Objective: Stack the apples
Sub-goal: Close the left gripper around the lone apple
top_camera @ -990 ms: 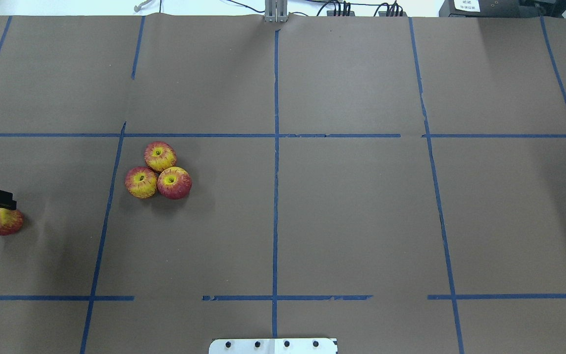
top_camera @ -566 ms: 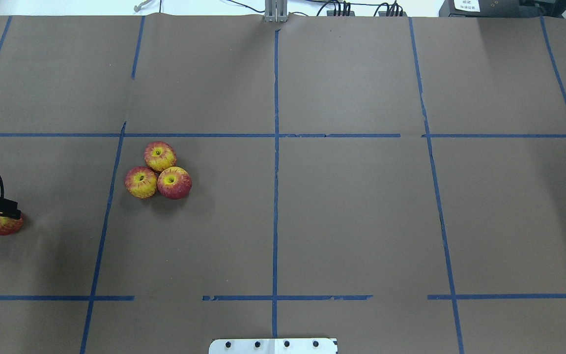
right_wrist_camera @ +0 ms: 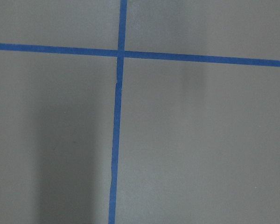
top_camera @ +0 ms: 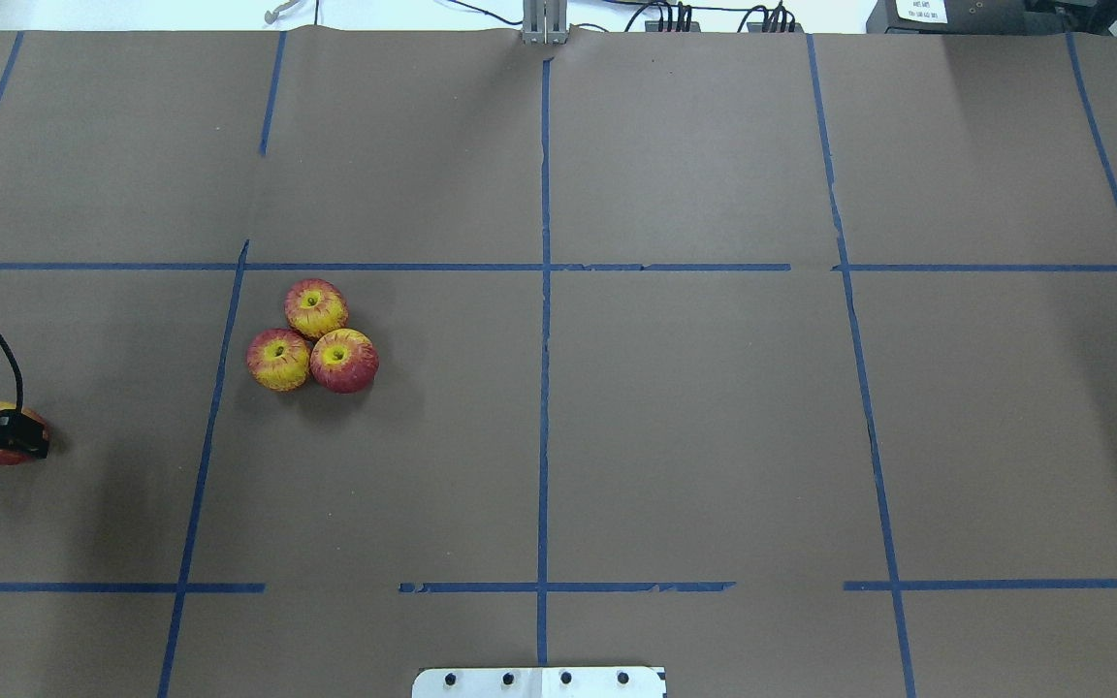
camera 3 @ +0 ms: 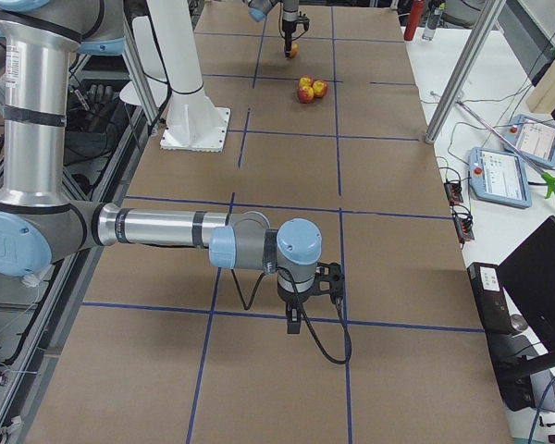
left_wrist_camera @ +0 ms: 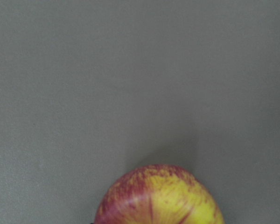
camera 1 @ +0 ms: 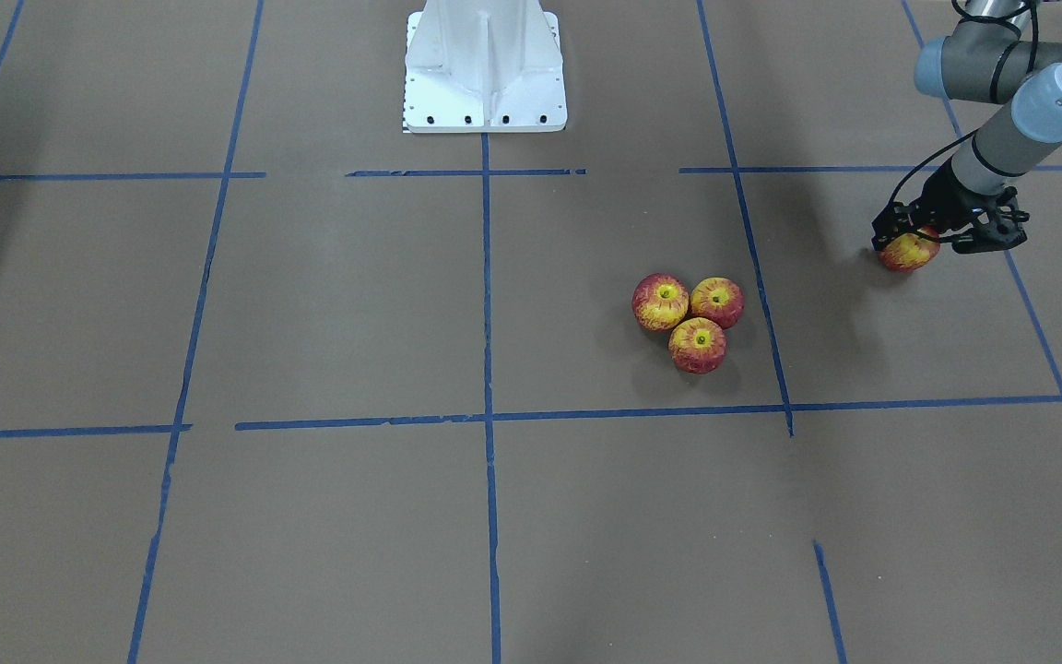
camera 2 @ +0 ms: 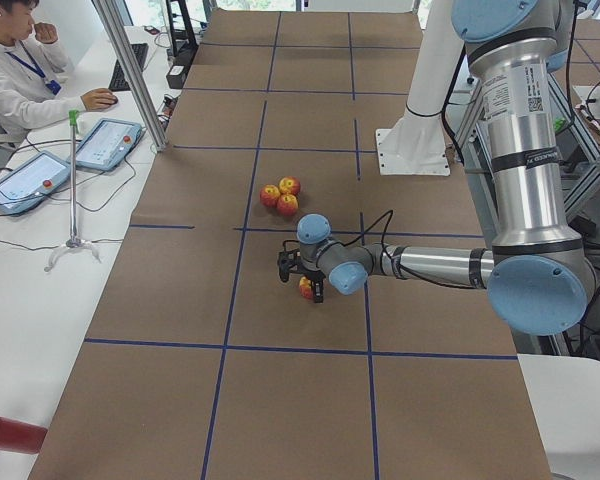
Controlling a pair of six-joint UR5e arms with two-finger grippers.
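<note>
Black two-finger left gripper (camera 1: pixel 909 242) down over the lone small red-and-yellow apple (camera 1: pixel 907 255), fingers either side; clamped or merely straddling, impossible to tell. Apple seemingly on the brown paper-covered table (camera 1: pixel 310 304), well apart from the cluster of 3 alike red-yellow apples (camera 1: pixel 698 345), all touching. Best gripped across the widest girth, centred, gently, then raised straight up and set into the hollow atop the 3. Right gripper (camera 3: pixel 296 319) far off over a blue tape crossing (right_wrist_camera: pixel 121 52); open.
</note>
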